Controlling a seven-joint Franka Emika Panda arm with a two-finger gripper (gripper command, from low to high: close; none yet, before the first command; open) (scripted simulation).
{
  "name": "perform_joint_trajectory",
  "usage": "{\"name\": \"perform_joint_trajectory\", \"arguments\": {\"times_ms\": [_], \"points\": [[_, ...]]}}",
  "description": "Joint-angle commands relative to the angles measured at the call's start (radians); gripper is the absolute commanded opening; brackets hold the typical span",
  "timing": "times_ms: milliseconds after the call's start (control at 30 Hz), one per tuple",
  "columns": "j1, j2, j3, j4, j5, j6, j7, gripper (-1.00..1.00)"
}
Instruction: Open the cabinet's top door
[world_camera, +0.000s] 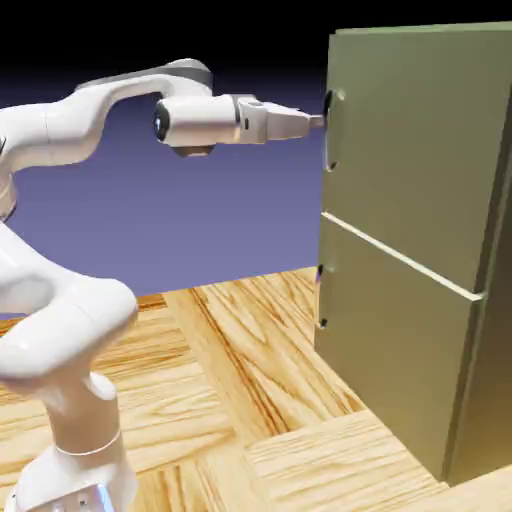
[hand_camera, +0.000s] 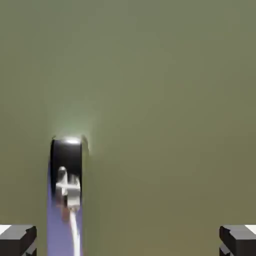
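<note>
Hand view, nearest first: two grey fingertips (hand_camera: 18, 239) are seen at the bottom corners, set wide apart, nothing between them; the gripper (hand_camera: 128, 242) is open and empty. Just beyond, the frame is filled by the flat olive-green face of the top door (hand_camera: 165, 100). Its dark glossy handle (hand_camera: 66, 165) is seen low and left of centre, inside the left fingertip's line but not enclosed by the jaws. A pale reflection of the arm is carried on the handle's surface.

Exterior view: the white arm (world_camera: 60, 300) is raised from the lower left above the wooden table (world_camera: 250, 400), with the wrist held level. The gripper (world_camera: 318, 122) is pointed right, its tips at the top door's (world_camera: 420, 150) left edge, close by the upper end of the handle (world_camera: 329, 130); contact cannot be told. The door is seen shut, flush with the cabinet (world_camera: 495, 330). Below it, the lower door panel (world_camera: 390, 370) is also closed.
</note>
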Motion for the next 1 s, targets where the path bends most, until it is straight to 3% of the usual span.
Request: {"name": "perform_joint_trajectory", "arguments": {"times_ms": [0, 300, 333, 967], "points": [[-0.018, -0.009, 0.021, 0.012, 0.044, 0.001, -0.026, 0.0], [-0.239, -0.016, 0.149, 0.157, 0.168, -0.043, -0.077, 0.0], [-0.239, -0.016, 0.149, 0.158, 0.168, -0.043, -0.077, -1.0], [0.404, -0.193, -0.395, -0.449, -0.036, -0.489, -0.18, -1.0]]}}
